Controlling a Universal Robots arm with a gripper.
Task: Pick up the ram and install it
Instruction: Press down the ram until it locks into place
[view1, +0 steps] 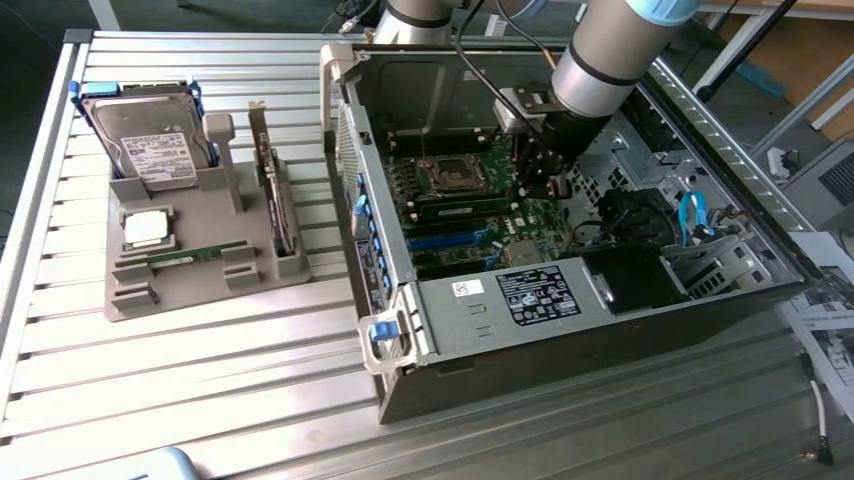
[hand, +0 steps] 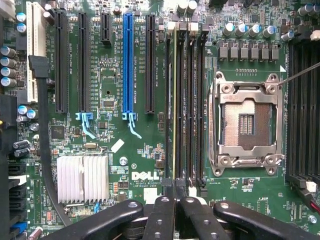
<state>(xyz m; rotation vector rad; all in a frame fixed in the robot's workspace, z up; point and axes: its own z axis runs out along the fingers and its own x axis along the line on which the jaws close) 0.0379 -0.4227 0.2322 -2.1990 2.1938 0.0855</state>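
Open computer case (view1: 400, 330) on the slatted tabletop (view1: 200, 380), arm (view1: 607, 60) reaching in from twelve o'clock.

Hidden: in the exterior view I see the claw (view1: 537, 180) as a dark mass over the motherboard. Its tips are lost against the board, so I cannot judge their height above it.

The wrist view supplies what that view lacks. The claw (hand: 175, 202) has its fingers (hand: 161, 215) pressed together, and the tips meet at the end of a thin olive-green edge. I take that edge to be the ram (hand: 175, 100), seen edge-on. It lies along one memory slot, between the blue slot (hand: 128, 65) and the empty processor socket (hand: 245, 125). The ram is not pinched, but I cannot tell whether it is touched or fully seated. The finned heatsink (hand: 82, 179) is near the claw, on the blue slot's side.

The exterior view alone gives the surroundings. At nine o'clock of the case is a grey holder (view1: 200, 290) with a hard drive (view1: 154, 140), an upright expansion card (view1: 274, 200) and another green stick (view1: 180, 258) lying flat.

Room: the case walls enclose the claw. A black box and a blue cable (view1: 691, 215) lie at four o'clock, well apart from it.
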